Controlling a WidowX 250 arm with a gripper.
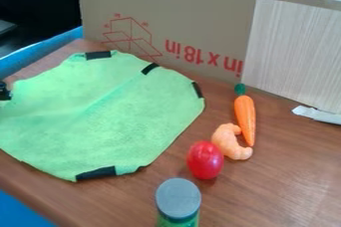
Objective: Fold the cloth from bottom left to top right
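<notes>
- Black gripper (4, 92): at the cloth's edge; open or closed, I cannot tell.
- Bright green fabric cloth (100, 121): right beside it, spread, lightly creased, black-patched edges.
- Brown wooden table (279, 186): beyond the cloth, toward the red oval toy (205, 160).

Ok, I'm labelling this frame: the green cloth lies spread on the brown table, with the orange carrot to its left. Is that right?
The side is wrong: the camera view shows the orange carrot to the right of the green cloth, which does lie spread on the brown table.
</notes>
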